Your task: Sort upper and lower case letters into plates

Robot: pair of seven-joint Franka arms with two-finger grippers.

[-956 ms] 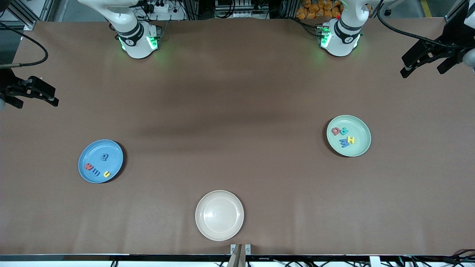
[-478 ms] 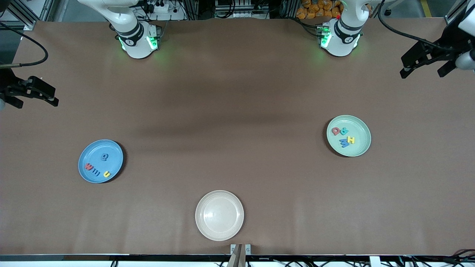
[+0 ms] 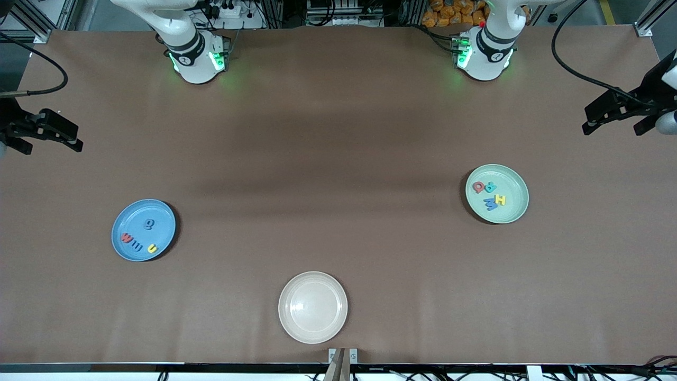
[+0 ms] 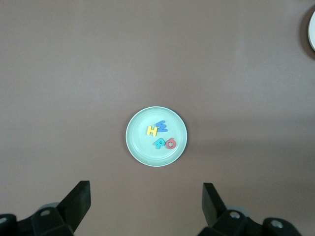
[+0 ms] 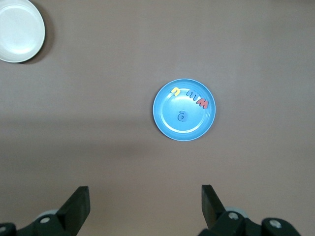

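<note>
The brown paper-covered counter [image 3: 338,132] is seen carrying three round shallow plastic plates. The cream-white plate [image 3: 312,307] lies nearest the front camera, midway along the counter, with nothing in it. The sky-blue plate [image 3: 143,229] lies toward the right arm's end; the pale mint-green plate [image 3: 496,193] lies toward the left arm's end, slightly farther from the camera.

The left pincer [image 3: 613,114] is held in the air over the counter edge at the left arm's end, its fingers spread wide and nothing gripped. The right pincer [image 3: 50,132] is held over the edge at the right arm's end, likewise wide and empty.

In the mint-green plate four small chunky toy letters are gathered: a red Q [image 3: 478,186], a teal R [image 3: 491,186], a yellow H [image 3: 500,199] and a blue W [image 3: 491,203], lying just beside one another. In the sky-blue plate a blue a [image 3: 149,224] is set apart from a row of a red w [image 3: 126,237], a blue m [image 3: 138,245] and a yellow u [image 3: 152,248].
</note>
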